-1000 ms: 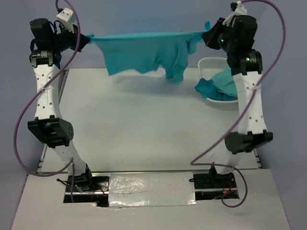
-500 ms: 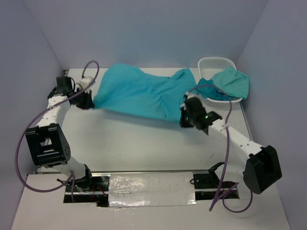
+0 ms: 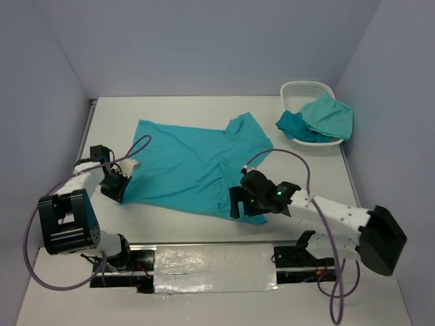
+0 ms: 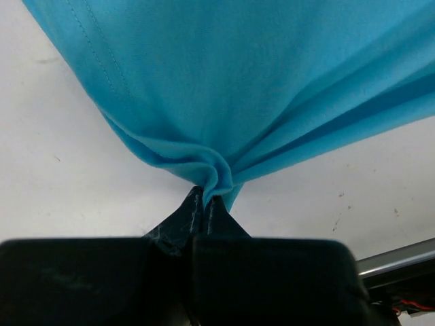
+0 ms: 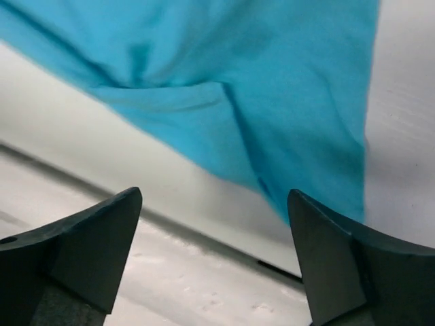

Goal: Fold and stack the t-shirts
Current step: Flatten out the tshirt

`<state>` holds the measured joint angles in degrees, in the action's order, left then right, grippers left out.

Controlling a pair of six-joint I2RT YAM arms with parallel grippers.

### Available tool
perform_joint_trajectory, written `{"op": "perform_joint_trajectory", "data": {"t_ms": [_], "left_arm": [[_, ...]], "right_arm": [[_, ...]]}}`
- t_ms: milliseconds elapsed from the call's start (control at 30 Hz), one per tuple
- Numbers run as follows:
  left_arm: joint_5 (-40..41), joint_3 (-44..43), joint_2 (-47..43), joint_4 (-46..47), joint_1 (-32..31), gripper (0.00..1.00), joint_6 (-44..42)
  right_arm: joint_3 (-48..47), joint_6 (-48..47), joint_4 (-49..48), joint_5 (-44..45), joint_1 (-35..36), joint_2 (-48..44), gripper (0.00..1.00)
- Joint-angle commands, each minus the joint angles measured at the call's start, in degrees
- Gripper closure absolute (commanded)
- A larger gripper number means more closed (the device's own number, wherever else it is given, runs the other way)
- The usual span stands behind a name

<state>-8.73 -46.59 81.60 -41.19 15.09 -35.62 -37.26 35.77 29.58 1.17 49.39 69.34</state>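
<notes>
A turquoise t-shirt [image 3: 194, 163] lies spread across the middle of the white table [image 3: 204, 109]. My left gripper [image 3: 114, 187] is low at the shirt's near-left corner and is shut on a pinch of its cloth [image 4: 216, 178]. At the shirt's near-right corner my right gripper [image 3: 239, 202] stands open. The cloth edge [image 5: 299, 170] lies just beyond its wide fingertips [image 5: 102, 231], and nothing sits between them. More t-shirts [image 3: 319, 121] are heaped in the white basket [image 3: 299, 89].
The basket stands at the back right corner, with cloth hanging over its right rim. A taped strip [image 3: 214, 261] with the two arm bases runs along the near edge. Blue-grey walls close in the left, back and right sides.
Both arms came down from holding the shirt stretched in the air and drew it toward the near edge onto the table. The right gripper let go of its corner and opened.
</notes>
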Motion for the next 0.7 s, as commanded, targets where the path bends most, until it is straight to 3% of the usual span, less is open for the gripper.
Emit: {"op": "perform_joint_trajectory", "data": {"t_ms": [0,100,167,233,400,533,567,667], "left_arm": [[2.76,1.15,-3.54,-2.93,0.46,1.0,-2.0],[1.97,2.46,-4.96,-3.28,0.46,1.0,-1.3],[1.96,2.91,-5.14,-3.55,0.46,1.0,-0.95],[2.23,3.43,-5.31,-3.46,0.46,1.0,-0.6],[1.88,3.96,-5.84,-3.72,0.46,1.0,-0.77],[2.14,4.49,-6.37,-3.63,0.46,1.0,-0.86],[2.05,4.58,-6.37,-3.55,0.46,1.0,-0.86],[2.05,4.84,-6.19,-2.93,0.46,1.0,-0.51]], "right_arm": [[-3.09,2.72,2.84,0.67,-1.13,-10.87,0.04],[-0.28,4.05,1.55,-3.95,-10.6,-16.07,0.05],[2.36,3.08,-0.74,-5.47,-17.12,-15.73,0.15],[2.54,0.63,-3.3,-2.5,-18.18,-10.76,0.2],[-1.33,-1.67,-6.2,-1.52,-18.18,7.08,0.14],[0.51,0.0,-7.96,0.92,-17.31,10.64,0.18],[0.95,0.26,-7.96,1.81,-16.44,10.9,0.21],[2.18,2.19,-8.75,2.52,-12.04,13.53,0.57]]}}
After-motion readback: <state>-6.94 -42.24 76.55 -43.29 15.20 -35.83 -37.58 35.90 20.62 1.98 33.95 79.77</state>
